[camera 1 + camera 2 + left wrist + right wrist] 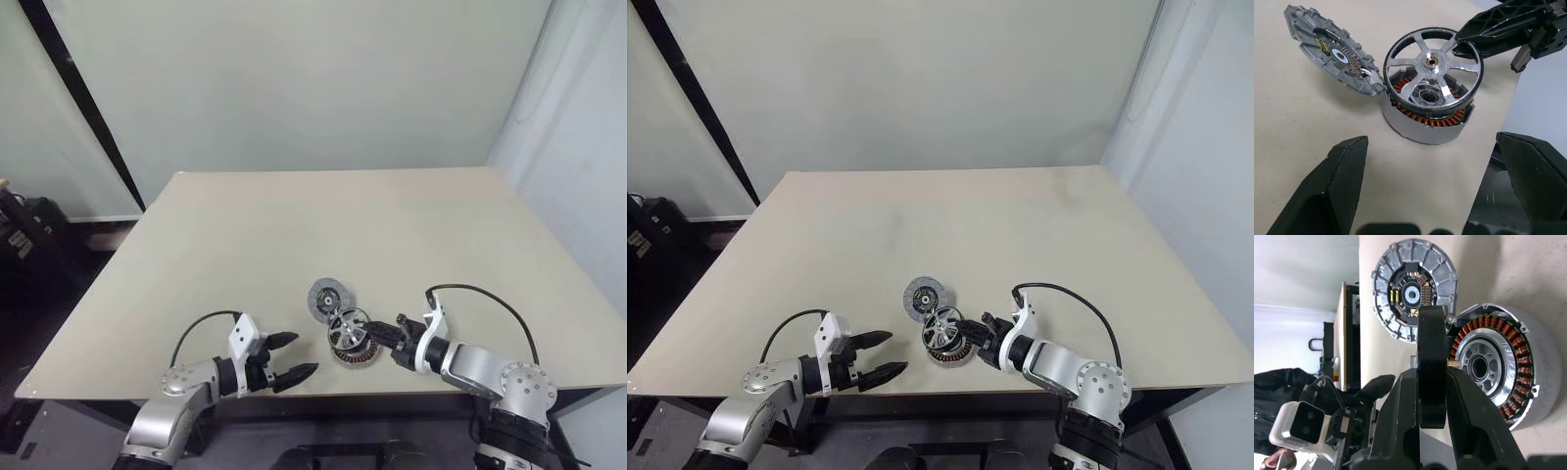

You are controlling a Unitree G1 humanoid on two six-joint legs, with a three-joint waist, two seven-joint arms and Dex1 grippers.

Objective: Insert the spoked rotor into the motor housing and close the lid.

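On a beige table (294, 225), the right gripper (375, 336) clamps the rim of the spoked rotor (1432, 62) and holds it tilted just above the open motor housing (1427, 122), whose copper windings show beneath the spokes. The lid (329, 298) rests tilted beside the housing's far edge, its inner face up. The left gripper (290, 358) hovers near the table's front edge, beside the housing, its two black fingers spread wide and holding nothing.
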